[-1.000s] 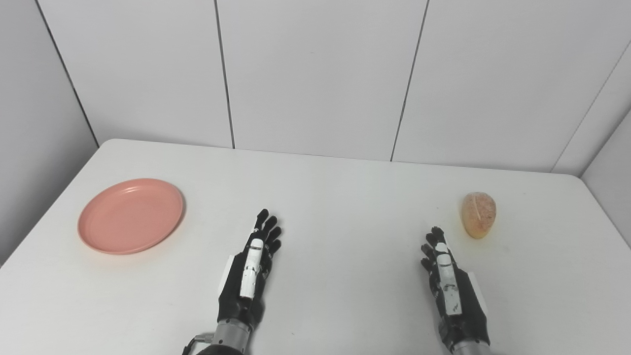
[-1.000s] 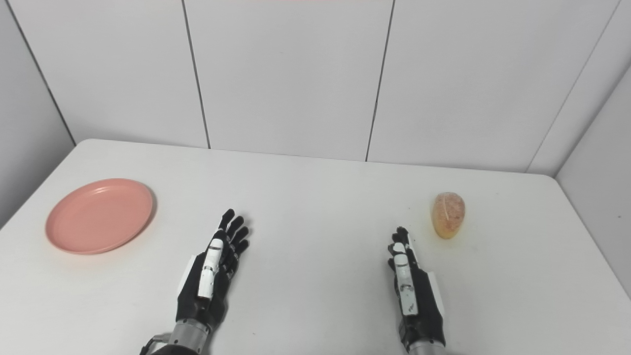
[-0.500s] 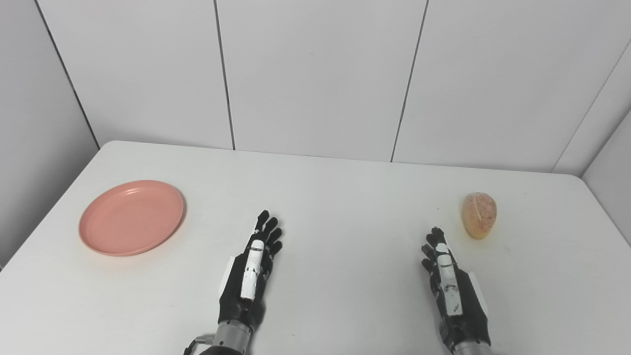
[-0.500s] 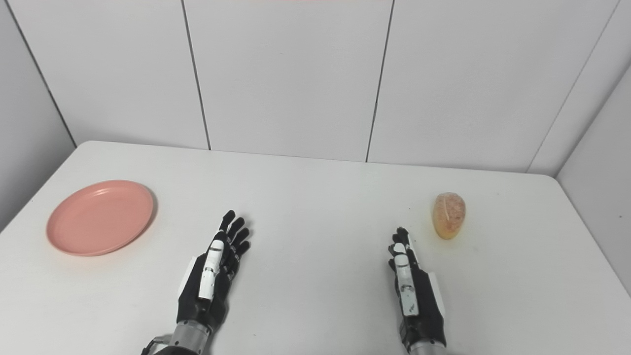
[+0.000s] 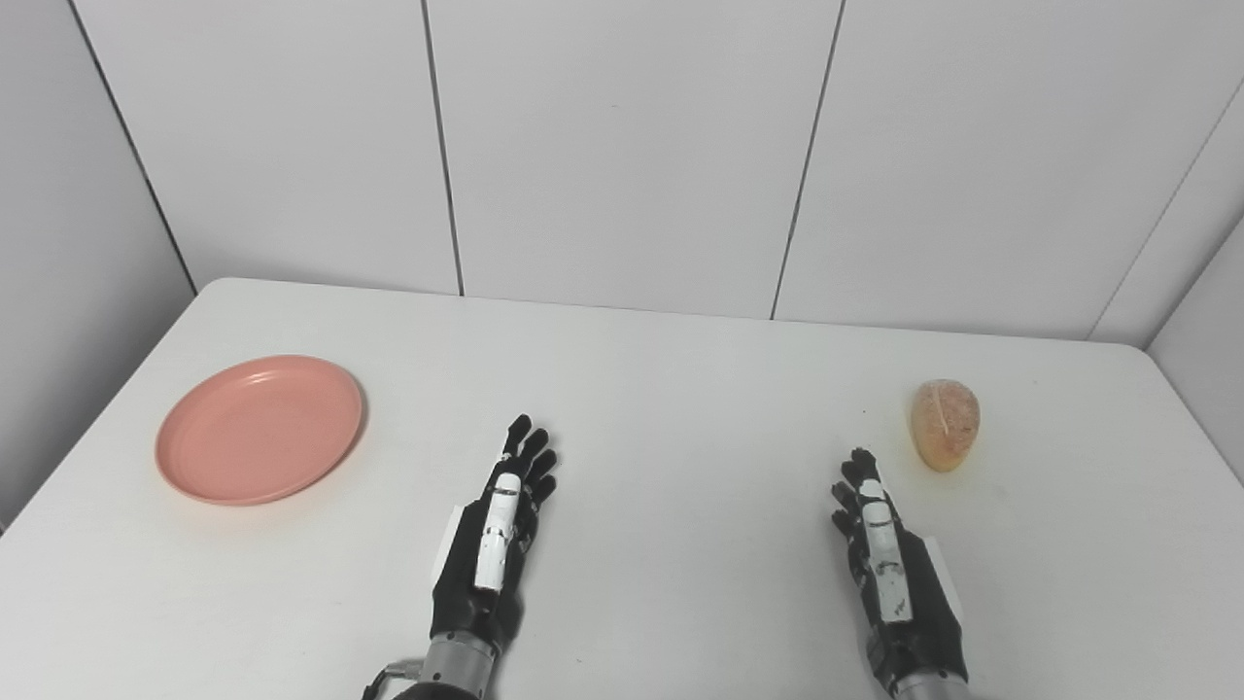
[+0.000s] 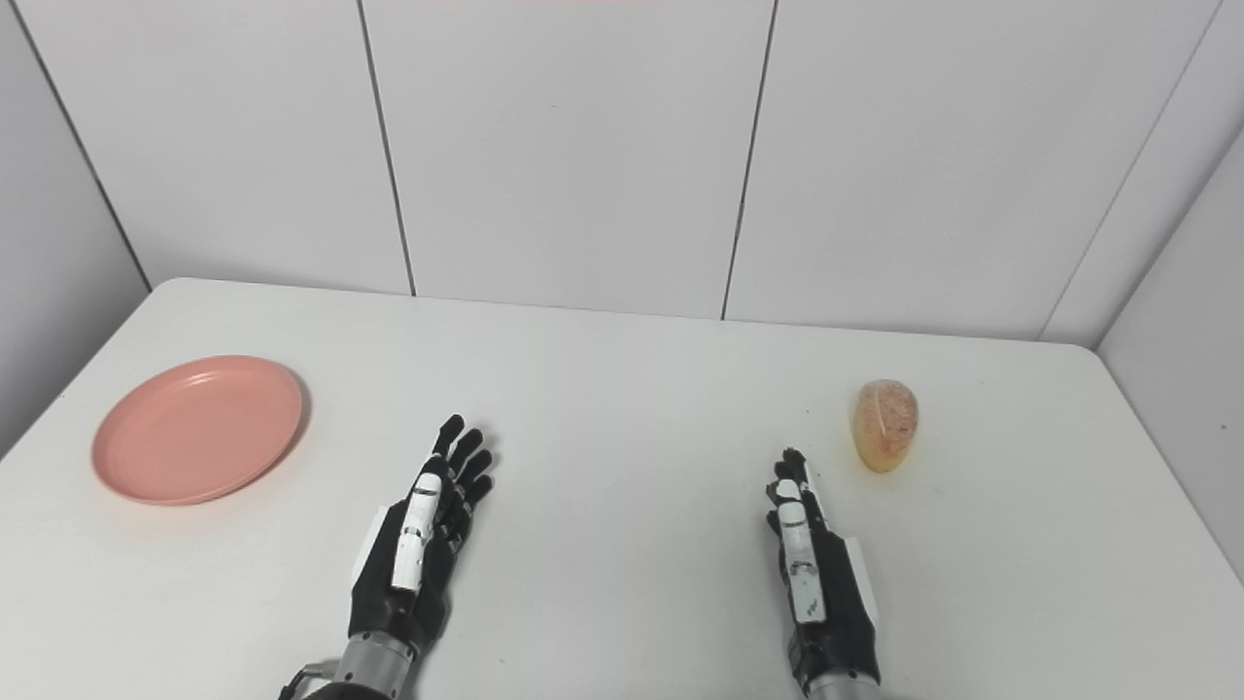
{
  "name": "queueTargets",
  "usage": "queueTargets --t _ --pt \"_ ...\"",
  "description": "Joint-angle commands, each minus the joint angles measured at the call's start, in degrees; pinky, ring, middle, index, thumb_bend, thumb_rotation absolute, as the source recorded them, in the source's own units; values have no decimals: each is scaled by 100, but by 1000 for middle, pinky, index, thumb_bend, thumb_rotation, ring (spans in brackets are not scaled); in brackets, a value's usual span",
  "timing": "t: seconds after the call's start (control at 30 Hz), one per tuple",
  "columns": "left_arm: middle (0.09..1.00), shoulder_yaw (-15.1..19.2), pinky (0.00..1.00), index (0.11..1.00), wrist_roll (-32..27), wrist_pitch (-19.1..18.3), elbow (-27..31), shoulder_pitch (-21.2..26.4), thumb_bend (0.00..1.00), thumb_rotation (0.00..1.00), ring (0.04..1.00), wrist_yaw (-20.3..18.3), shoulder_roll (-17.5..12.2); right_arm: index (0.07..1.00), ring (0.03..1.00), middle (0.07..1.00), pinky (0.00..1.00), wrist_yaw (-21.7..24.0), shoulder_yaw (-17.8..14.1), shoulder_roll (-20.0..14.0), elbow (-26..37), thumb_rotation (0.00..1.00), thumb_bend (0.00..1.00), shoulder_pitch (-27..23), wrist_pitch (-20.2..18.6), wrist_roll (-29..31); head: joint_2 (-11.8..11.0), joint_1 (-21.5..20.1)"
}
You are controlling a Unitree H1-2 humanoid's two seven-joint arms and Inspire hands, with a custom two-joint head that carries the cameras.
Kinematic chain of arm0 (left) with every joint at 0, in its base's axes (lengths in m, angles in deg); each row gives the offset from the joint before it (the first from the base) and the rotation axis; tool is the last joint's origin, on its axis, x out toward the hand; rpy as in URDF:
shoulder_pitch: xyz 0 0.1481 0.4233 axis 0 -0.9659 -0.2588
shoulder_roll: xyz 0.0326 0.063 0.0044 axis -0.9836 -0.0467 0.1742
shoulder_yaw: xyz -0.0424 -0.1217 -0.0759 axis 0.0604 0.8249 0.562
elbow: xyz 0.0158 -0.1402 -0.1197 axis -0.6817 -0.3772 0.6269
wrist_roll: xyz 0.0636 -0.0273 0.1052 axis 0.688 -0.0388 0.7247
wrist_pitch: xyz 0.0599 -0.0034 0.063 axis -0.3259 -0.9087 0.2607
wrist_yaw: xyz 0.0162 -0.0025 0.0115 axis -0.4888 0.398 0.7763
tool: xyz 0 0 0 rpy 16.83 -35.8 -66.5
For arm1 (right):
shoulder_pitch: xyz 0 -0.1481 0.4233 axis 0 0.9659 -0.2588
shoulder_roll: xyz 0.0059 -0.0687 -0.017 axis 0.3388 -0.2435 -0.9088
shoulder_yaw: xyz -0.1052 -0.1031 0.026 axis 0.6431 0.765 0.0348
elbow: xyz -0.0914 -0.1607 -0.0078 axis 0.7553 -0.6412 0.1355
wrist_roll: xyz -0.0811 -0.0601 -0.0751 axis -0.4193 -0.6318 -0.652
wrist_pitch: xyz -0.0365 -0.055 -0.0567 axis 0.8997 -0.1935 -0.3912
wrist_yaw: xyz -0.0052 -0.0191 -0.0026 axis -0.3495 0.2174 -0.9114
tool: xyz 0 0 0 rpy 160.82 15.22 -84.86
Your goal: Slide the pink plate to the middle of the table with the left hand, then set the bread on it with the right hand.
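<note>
A pink plate (image 5: 259, 429) lies at the left side of the white table (image 5: 661, 389), with nothing on it. A small golden bread roll (image 5: 944, 423) rests at the right side. My left hand (image 5: 496, 540) is near the front edge, well to the right of the plate, open with its fingers stretched forward and holding nothing. My right hand (image 5: 889, 569) is also open and flat-fingered, its fingertips a short way below and left of the bread, not touching it.
White wall panels (image 5: 622, 146) stand behind the table's far edge. The table's left and right edges run close to the side walls. Only the plate and the bread lie on the tabletop.
The whole picture dropped a few pixels between the oldest frames and now, so the camera moved slightly. Plate, bread and both hands stayed where they were.
</note>
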Motion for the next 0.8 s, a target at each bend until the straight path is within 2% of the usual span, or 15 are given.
queueTargets --t 0.0,0.2,0.3,0.33,0.43,0.47,0.6,0.77 --pt "970 -51 978 960 65 -30 -99 12 414 1000 959 18 71 983 973 983 984 42 -50 -37 58 1000 324 -131 369 94 -80 180" --pt "960 -134 981 948 168 79 -297 -18 397 1000 954 151 321 1000 993 999 1000 274 -190 -261 -58 1000 331 -61 508 422 -424 932" --pt "967 -176 991 958 207 145 -407 -15 374 1000 963 193 459 1000 999 1000 1000 360 -248 -374 -188 1000 321 -42 689 510 -539 1174" --pt "968 -196 993 960 237 197 -471 -3 371 1000 964 209 501 1000 999 1000 1000 386 -281 -404 -242 1000 318 -44 751 557 -628 1374" --pt "968 -255 987 960 335 427 -710 40 370 1000 962 253 574 1000 1000 1000 1000 502 -339 -482 -364 1000 301 -42 925 700 -737 1581" --pt "967 -270 987 960 370 516 -810 60 370 1000 961 275 601 1000 1000 1000 1000 540 -359 -512 -414 1000 300 -44 976 745 -847 1746" --pt "962 -323 970 952 500 797 -1133 151 362 1000 955 365 673 1000 1000 1000 1000 540 -400 -554 -453 1000 302 -41 949 768 -985 1974" --pt "958 -369 973 948 566 870 -1351 238 361 1000 950 473 748 1000 1000 1000 1000 499 -432 -579 -475 1000 291 -64 867 746 -1059 2164"
